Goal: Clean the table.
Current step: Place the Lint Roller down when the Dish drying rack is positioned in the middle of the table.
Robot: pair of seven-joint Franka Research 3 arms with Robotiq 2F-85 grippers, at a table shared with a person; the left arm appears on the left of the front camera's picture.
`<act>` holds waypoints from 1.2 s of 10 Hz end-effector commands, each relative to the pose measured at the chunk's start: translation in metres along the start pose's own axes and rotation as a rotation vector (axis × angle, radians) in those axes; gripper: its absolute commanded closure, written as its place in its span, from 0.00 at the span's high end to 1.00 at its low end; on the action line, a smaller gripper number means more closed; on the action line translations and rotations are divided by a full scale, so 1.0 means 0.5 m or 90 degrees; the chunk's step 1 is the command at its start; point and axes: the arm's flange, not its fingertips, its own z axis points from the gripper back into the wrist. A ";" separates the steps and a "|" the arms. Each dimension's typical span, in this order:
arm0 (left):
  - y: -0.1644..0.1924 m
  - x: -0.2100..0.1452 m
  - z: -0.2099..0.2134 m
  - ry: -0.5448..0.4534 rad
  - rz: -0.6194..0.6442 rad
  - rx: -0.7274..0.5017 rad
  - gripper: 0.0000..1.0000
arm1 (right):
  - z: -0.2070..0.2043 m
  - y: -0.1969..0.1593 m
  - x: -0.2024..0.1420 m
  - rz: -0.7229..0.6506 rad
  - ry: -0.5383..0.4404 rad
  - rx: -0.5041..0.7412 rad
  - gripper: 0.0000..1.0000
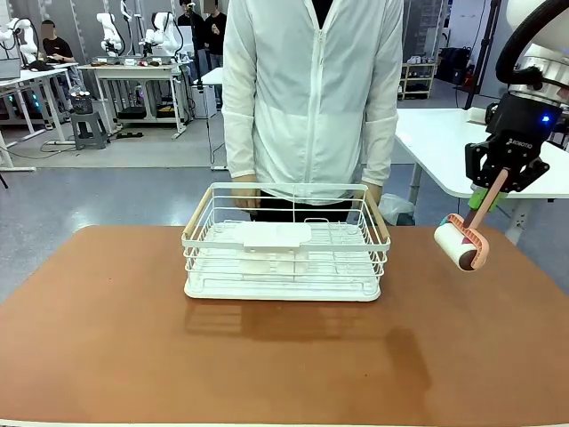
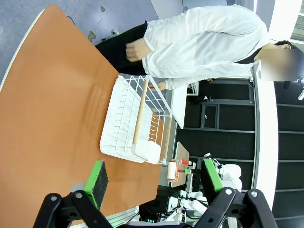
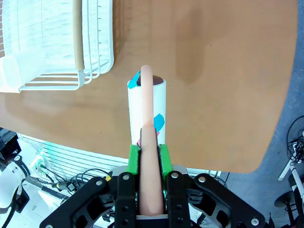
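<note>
Grey floor (image 1: 133,191), smooth and evenly lit, runs to the rear of the room. White-topped benches (image 1: 133,67) on metal legs stand along the back, well beyond the right gripper (image 1: 505,178) and off to its left, loaded with equipment. A stool (image 1: 89,124) sits beside them. Another white table (image 1: 444,133) lies just behind that gripper. Dark shelving (image 1: 418,80) stands farther back.

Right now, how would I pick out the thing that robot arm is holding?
Find the reddish-brown table, then the white wire rack on it. To its right, held above the tabletop, hangs a white lint roller; its pink handle is clamped in the right gripper.
</note>
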 end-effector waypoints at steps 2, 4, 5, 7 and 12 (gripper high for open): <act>-0.001 0.000 0.006 -0.001 -0.006 -0.016 1.00 | 0.004 0.004 -0.004 0.001 0.002 0.000 0.21; -0.001 0.000 0.006 -0.001 -0.006 -0.016 1.00 | 0.014 -0.005 0.078 -0.176 -0.031 0.090 0.21; -0.001 0.000 0.006 -0.001 -0.006 -0.016 1.00 | 0.009 -0.027 0.166 -0.427 -0.131 0.163 0.21; -0.001 0.000 0.006 -0.001 -0.006 -0.016 1.00 | -0.032 -0.053 0.178 -0.756 -0.182 0.243 0.21; -0.001 0.000 0.006 -0.001 -0.006 -0.016 1.00 | -0.167 -0.044 0.138 -0.933 -0.520 0.199 0.21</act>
